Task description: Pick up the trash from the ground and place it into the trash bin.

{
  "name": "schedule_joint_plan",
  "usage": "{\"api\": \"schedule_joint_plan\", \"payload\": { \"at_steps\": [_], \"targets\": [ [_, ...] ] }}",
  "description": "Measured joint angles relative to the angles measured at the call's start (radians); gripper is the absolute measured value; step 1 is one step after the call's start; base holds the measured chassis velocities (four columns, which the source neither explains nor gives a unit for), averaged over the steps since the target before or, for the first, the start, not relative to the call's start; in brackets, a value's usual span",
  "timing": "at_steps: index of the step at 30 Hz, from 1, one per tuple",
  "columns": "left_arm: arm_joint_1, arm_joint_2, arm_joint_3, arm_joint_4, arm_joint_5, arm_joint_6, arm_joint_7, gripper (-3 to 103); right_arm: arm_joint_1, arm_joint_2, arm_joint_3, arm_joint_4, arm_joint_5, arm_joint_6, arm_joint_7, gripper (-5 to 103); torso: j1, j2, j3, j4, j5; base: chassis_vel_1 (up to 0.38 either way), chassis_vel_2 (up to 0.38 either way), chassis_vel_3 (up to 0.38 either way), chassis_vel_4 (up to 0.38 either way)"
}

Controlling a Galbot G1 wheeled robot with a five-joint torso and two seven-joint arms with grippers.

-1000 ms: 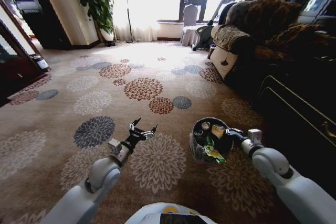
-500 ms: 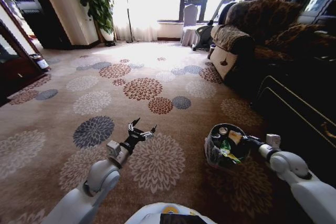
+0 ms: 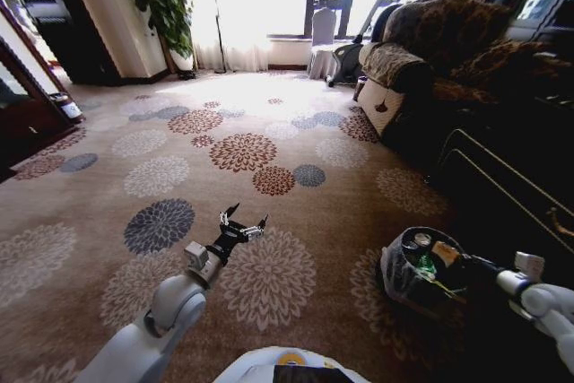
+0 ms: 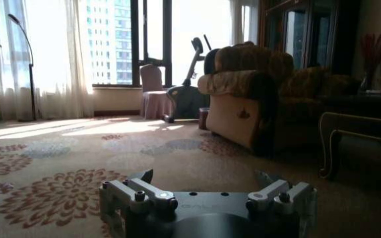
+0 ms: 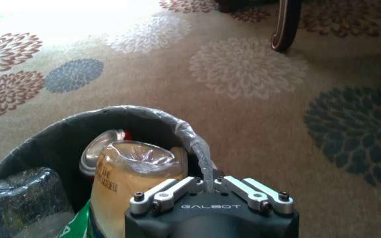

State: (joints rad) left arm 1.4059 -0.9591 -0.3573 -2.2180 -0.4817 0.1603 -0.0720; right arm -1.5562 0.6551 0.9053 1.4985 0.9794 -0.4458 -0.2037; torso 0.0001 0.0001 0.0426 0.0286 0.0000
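Bin (image 3: 418, 268) is held by its rim, low at the robot's right, in the right gripper (image 5: 210, 184), jaws clamped on the liner edge. Left gripper (image 3: 244, 224) hangs spread and empty. Bin should be kept level so trash (image 5: 134, 171) isn't spilled.

The right tool (image 5: 209, 184) is pinched closed on the rim of the trash bin (image 5: 189, 136) — its grey bag liner folded over the edge. Inside lie a clear plastic bottle (image 5: 134, 173), a can (image 5: 99, 151) behind it, another clear plastic container (image 5: 22, 196) and a scrap of green. Flower-patterned carpet (image 5: 257, 69) lies all around.
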Motion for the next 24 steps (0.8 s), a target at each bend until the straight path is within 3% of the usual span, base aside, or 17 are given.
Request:
{"api": "schedule_joint_plan", "payload": {
  "at_steps": [5, 14, 19, 21, 24],
  "targets": [
    [-0.001, 0.001, -0.005, 0.011, 0.002, 0.000, 0.000, 100, -0.011, 0.000, 0.002, -0.065, -0.021, 0.028, -0.067, 2, 0.000, 0.000, 0.000, -0.0005, 0.0000, 0.000, 0.000, 0.000, 0.000],
    [-0.010, -0.016, 0.011, 0.022, 0.011, 0.001, 0.001, 100, 0.016, 0.000, -0.018, -0.064, -0.020, 0.035, -0.076, 2, 0.000, 0.000, 0.000, -0.0002, -0.0001, 0.000, 0.000, 0.000, 0.000],
    [-0.010, -0.016, -0.001, 0.027, 0.012, -0.007, 0.002, 100, 0.036, 0.009, -0.023, -0.076, -0.107, 0.000, -0.183, 1, 0.000, 0.000, 0.000, -0.0001, 0.0000, 0.000, 0.000, 0.000, 0.000],
    [-0.009, -0.016, -0.007, 0.027, 0.011, -0.010, 0.003, 100, 0.036, 0.010, -0.018, -0.086, -0.152, -0.009, -0.227, 11, 0.000, 0.000, 0.000, -0.0003, -0.0008, 0.000, 0.000, 0.000, 0.000],
    [-0.010, -0.019, -0.007, 0.028, 0.010, -0.013, 0.003, 100, 0.037, 0.010, -0.024, -0.086, -0.164, -0.008, -0.203, 22, 0.000, 0.000, 0.000, -0.0005, -0.0002, 0.000, 0.000, 0.000, 0.000]
  ]
}}
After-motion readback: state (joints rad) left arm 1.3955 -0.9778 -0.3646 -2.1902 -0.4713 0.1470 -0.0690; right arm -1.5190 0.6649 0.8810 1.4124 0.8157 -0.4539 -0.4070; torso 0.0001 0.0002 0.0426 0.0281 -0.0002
